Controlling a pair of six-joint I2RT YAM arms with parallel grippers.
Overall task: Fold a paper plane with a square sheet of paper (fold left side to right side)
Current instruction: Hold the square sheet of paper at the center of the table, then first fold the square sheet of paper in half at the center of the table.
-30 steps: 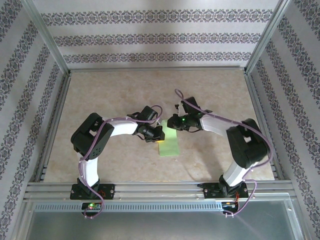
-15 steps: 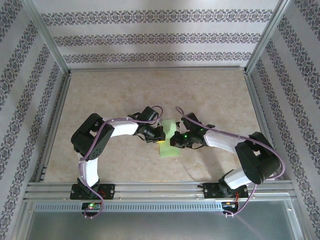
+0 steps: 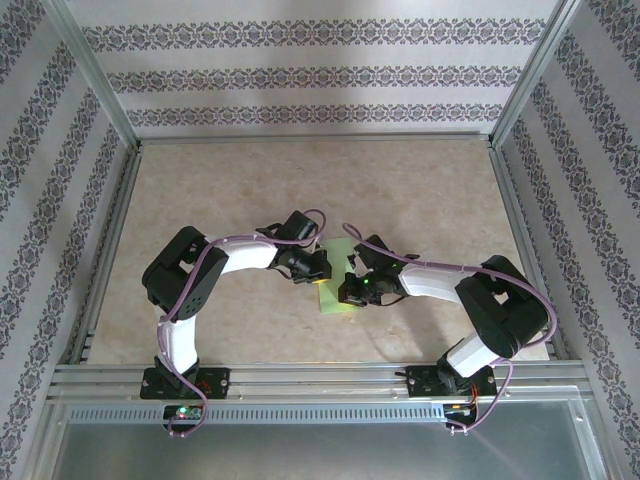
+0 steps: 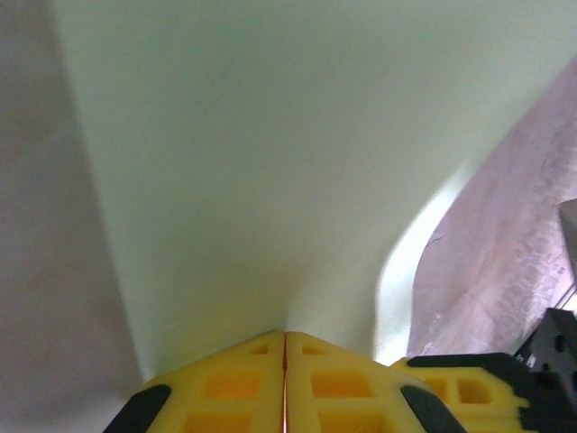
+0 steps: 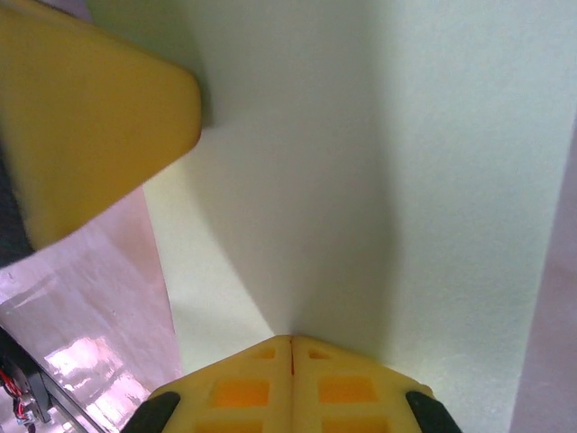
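Centrally, the paper (image 3: 336,306) lies on the table (image 3: 220,180) as a narrow light green strip running away from the arm bases. It is partly covered from above by the two grippers that stand apart over it. A longer piece of it shows beyond them and a short piece on the near side. The left gripper (image 3: 318,278) reaches in from the left and sits at the strip's left edge. In its wrist view the yellow fingers (image 4: 234,383) are pressed together with only a hairline seam between them, and their tips are against the green surface with nothing visible between the pads. In that view the paper (image 4: 270,162) spreads away from the tips, and its right edge bends in a bright curve above the pinkish tabletop. The right gripper (image 3: 343,288) comes in from the right, nearer the arm bases than the left one, over the strip's near end. Its fingers (image 5: 243,392) are likewise closed tight, tips down on the sheet, and they hold nothing that can be seen. In its wrist view one yellow finger of the left gripper (image 5: 90,117) rests on the paper at the upper left, near the edge. A faint shaded line runs up the sheet from the right gripper's tips. Around the beige table stand an aluminium frame (image 3: 95,70) and patterned walls (image 3: 320,75).
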